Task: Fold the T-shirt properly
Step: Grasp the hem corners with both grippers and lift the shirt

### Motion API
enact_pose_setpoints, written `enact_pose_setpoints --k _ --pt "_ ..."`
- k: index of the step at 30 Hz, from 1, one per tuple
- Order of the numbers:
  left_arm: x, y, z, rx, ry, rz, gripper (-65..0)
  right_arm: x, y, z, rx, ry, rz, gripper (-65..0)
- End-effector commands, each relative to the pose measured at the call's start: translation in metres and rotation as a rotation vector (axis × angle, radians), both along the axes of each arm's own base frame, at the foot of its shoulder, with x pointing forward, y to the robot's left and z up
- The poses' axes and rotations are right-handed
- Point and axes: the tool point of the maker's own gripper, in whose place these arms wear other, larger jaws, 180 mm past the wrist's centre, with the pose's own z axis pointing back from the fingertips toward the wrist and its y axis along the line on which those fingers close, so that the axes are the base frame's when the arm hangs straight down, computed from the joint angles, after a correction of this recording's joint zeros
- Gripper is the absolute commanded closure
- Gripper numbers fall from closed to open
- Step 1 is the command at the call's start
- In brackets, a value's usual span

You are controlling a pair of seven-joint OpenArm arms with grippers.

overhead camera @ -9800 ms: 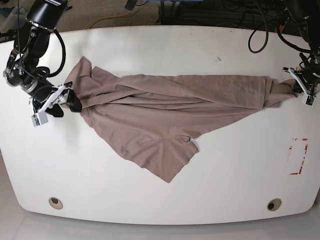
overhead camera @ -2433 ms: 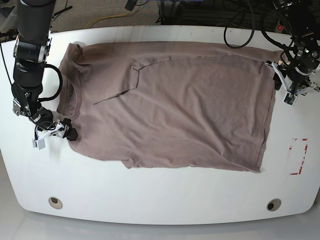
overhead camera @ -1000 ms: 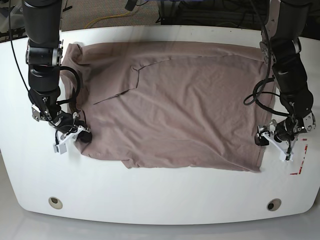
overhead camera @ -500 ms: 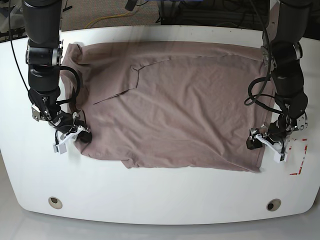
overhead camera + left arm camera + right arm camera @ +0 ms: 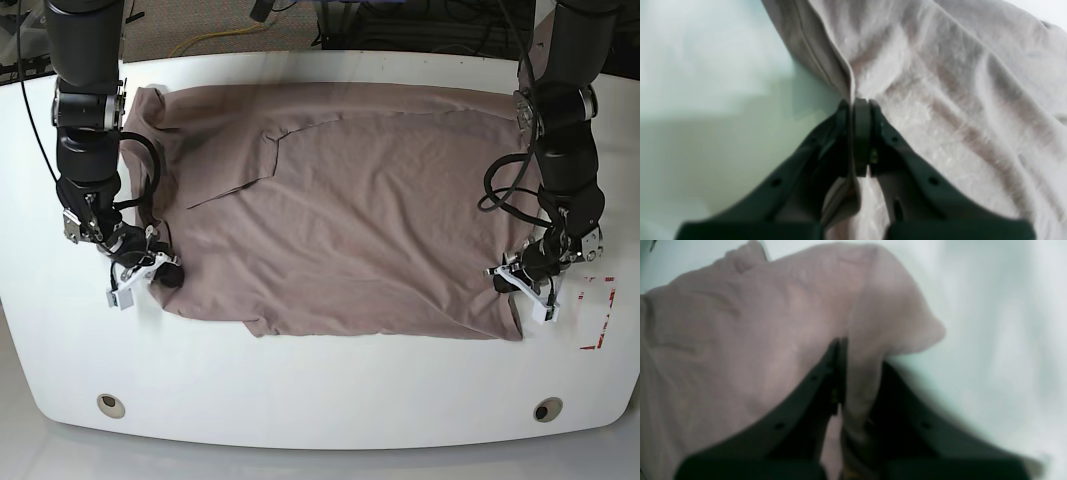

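The mauve-brown T-shirt (image 5: pixel 350 210) lies spread flat over the white table (image 5: pixel 320 400), with one sleeve folded in at the upper left. On the base view's right, my left gripper (image 5: pixel 517 283) sits at the shirt's lower right edge. In the left wrist view the left gripper (image 5: pixel 857 106) is shut on a raised fold of the T-shirt (image 5: pixel 940 83). On the base view's left, my right gripper (image 5: pixel 165 272) is at the shirt's lower left edge. The right wrist view shows the right gripper (image 5: pixel 843 346) shut on a bunched edge of the T-shirt (image 5: pixel 740 340).
A red and white marker (image 5: pixel 598 313) is stuck to the table just right of my left gripper. Two round holes (image 5: pixel 112 405) (image 5: pixel 547 409) sit near the front edge. Cables (image 5: pixel 400 30) hang behind the table's far edge.
My left gripper slid a little left onto the shirt's lower right edge and shut on it, pulling up a small fold. The right arm has come down and shut on the left edge.
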Motion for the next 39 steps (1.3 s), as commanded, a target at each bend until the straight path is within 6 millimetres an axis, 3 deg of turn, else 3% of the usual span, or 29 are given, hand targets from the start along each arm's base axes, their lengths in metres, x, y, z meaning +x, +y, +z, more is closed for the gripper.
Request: enact_pose_setpoints --k 1,5,7,16,20,26,31,39 --pt "-0.003 0.004 -0.003 0.035 0.041 -0.014 -0.6 0.021 -0.004 0.035 -0.003 -0.109 0.009 0.0" --pt "0.001 0.009 0.004 0.051 0.020 0.004 -0.4 0.022 0.001 0.039 -0.013 -0.130 0.029 0.0" --pt "0.009 0.018 0.018 0.080 -0.017 0.046 -0.4 0.022 0.001 0.040 -0.014 -0.132 0.030 0.0" --pt "-0.001 0.030 0.028 0.152 -0.051 0.078 -0.7 0.021 -0.002 0.039 -0.017 -0.129 0.027 0.0" --pt "0.005 0.032 0.052 0.188 -0.087 0.063 -0.6 0.028 -0.004 0.050 -0.023 -0.151 0.027 0.0" --pt "0.016 0.033 0.112 0.271 -0.189 0.042 -0.6 0.054 -0.021 0.095 -0.075 -0.194 0.046 0.0" --pt "0.017 0.030 0.159 0.344 -0.280 0.021 -0.4 0.075 -0.014 0.161 -0.167 -0.305 0.133 0.0" --pt "0.011 0.016 0.256 0.477 -0.516 -0.009 -0.4 0.096 -0.005 0.272 -0.313 -0.470 0.215 0.0"
